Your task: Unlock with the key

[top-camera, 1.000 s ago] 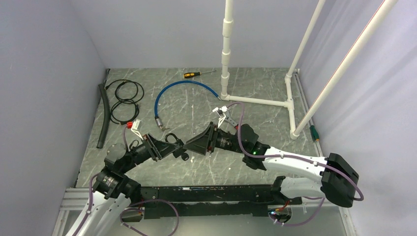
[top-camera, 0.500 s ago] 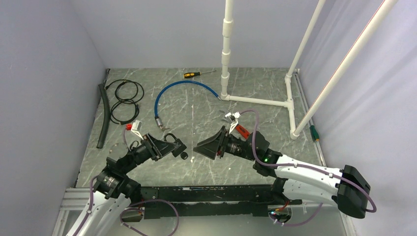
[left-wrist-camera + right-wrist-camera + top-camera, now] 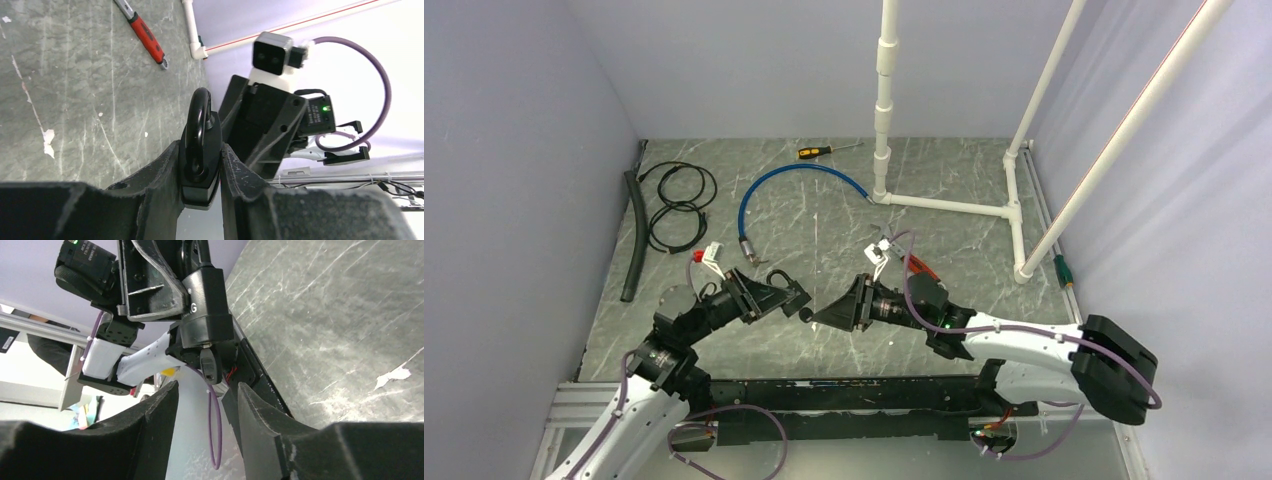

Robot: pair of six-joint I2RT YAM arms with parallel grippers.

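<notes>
The left gripper [image 3: 200, 152] is pinching the padlock [image 3: 207, 132] above the table [image 3: 75, 75], its fingers [image 3: 157, 175] hiding the body's sides. The key [image 3: 209, 365] is sticking out of the padlock, blade hidden. The right gripper [image 3: 206, 412] is hovering spread, just short of it.

Layout, going from the top view: both arms meet mid-worktop [image 3: 824, 215], toward the near side. The left hand [image 3: 786, 297] has the padlock [image 3: 201, 150] wedged between its fingers, and the key [image 3: 209, 365] sticks out of the padlock's end facing right. The right hand [image 3: 822, 312] sits just right of that, fingers spread, the key lined up with the gap and not touching either one.

Behind them lies a hose loop [image 3: 764, 190], with a screwdriver [image 3: 819, 151] at the far edge. Cable coils [image 3: 679, 200] sit far left, a tube [image 3: 634, 235] along the left wall. The pipe frame [image 3: 949, 207] stands far right, with a loose tool [image 3: 916, 265] in front of it.
</notes>
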